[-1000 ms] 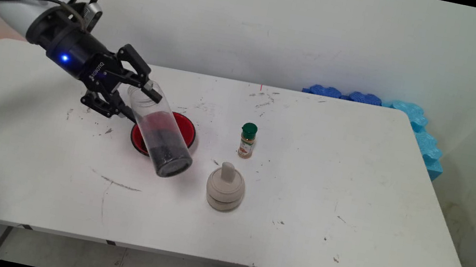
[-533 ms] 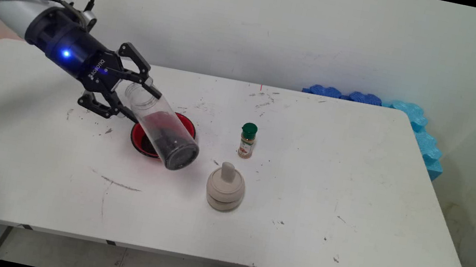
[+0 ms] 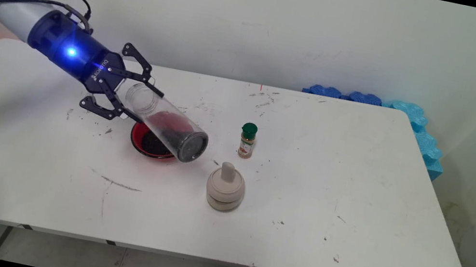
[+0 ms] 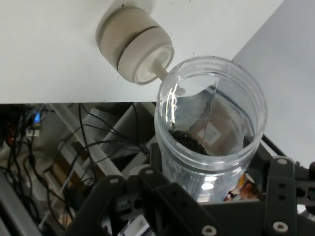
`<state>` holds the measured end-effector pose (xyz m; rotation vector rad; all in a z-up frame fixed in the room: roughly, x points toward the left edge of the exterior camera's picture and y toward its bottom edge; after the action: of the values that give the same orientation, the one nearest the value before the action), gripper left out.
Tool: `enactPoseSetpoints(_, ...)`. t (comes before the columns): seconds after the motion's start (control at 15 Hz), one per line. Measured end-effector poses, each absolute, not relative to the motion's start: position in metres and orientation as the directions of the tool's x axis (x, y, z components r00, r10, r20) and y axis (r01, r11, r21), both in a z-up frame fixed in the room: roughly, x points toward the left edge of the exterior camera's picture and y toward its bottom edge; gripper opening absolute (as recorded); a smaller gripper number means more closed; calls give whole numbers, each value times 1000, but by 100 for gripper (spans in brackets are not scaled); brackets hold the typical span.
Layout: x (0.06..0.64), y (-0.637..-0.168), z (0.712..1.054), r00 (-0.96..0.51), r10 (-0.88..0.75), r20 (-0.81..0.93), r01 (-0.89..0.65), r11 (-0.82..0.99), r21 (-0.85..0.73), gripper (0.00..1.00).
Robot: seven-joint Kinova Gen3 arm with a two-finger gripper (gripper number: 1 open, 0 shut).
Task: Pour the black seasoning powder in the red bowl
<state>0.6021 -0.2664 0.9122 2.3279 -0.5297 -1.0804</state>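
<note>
Gripper: the black two-finger gripper [image 3: 139, 99] is seen at the left of the main view, clamped around the open end of a clear plastic jar with dark grains inside [image 3: 167, 123].
Jar: it is held tipped far over, almost lying flat, with its closed dark bottom pointing to the lower right of the frame and its mouth by the fingers.
Grains: in the hand view some dark grains [image 4: 189, 142] are seen lying low inside the jar [image 4: 209, 132].
Red dish: a small round red dish [image 3: 153, 143] is seen under the jar, left of centre, with dark grains in it.
Nearby things: a small spice bottle with a green cap [image 3: 247, 140] is seen upright at the centre, and a round beige jar with a knob [image 3: 224, 189] is seen just below it.
Table: everything is set on the white table [image 3: 354, 198]; blue foam pieces [image 3: 416, 123] are seen at its upper right corner.
Step in hand: it looks as if the jar is being held tipped above the dish.
Next move: care is called for so the grip is kept firm and the mouth is kept over the dish.
Writing: "ROBOTIQ" is read on the gripper body; the spice label cannot be read.
</note>
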Motion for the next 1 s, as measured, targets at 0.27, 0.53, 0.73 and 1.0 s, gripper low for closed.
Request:
enactPoseSetpoints(0.27,601,-268,907,609,-490,-624,-82,-821,565,0)
enactPoseSetpoints(0.53,599,-271,902,605,-442,-662,-33,-845,534,0)
enactPoseSetpoints(0.73,598,-274,898,601,-414,-683,-4,-857,515,0)
enactPoseSetpoints(1.0,597,-277,894,594,-376,-711,34,-872,489,0)
